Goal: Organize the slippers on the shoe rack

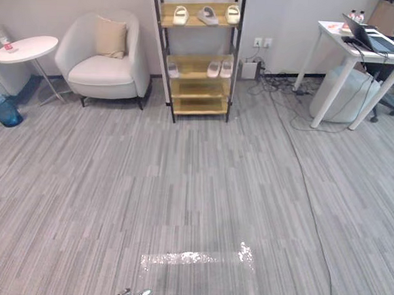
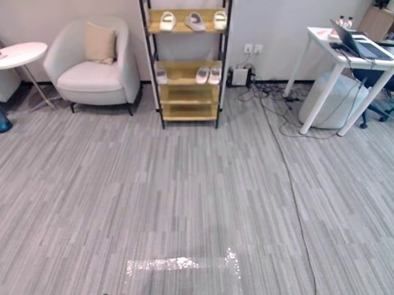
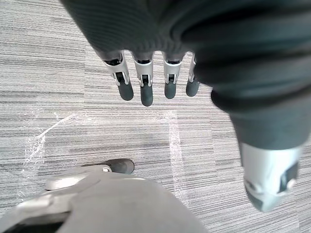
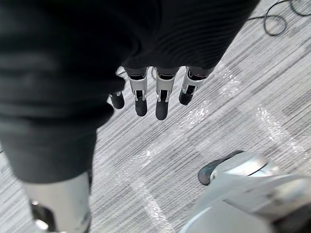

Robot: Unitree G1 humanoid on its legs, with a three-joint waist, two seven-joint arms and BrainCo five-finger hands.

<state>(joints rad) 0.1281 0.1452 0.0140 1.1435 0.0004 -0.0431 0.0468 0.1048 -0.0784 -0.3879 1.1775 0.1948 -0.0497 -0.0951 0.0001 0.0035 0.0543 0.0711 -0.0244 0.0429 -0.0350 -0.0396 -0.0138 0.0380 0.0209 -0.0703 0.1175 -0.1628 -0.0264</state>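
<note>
The shoe rack (image 1: 199, 89) stands well away from me against the far wall, and its top is cut off by the head view's upper edge. On the highest shelf I can see there are three pale slippers (image 1: 208, 15) in a row. One is near the left edge and one near the right edge, and the middle one is turned at an angle. On the shelf below, a single slipper (image 1: 173, 70) sits at the left edge, and a slipper pair (image 1: 214, 68) lies side by side at the right edge. From here they are too small for me to tell which ones match.

My left hand (image 3: 144, 80) hangs over the grey floor (image 1: 195, 186) with its fingers straight and relaxed, and there is nothing in it. My right hand (image 4: 163, 94) hangs the same way, loose and carrying nothing. Both are over a shiny tape mark (image 1: 192, 257) on the floor.

Left of the rack is a white armchair (image 1: 105, 71) with a beige cushion (image 1: 111, 38). Beyond it is a round side table (image 1: 28, 47), and a blue bin (image 1: 4, 110) is partly cut off at the picture's edge. To the right is a white desk (image 1: 358, 47) with an open laptop (image 1: 378, 41) on it. I cannot make out the small things at the desk's back corner.
</note>
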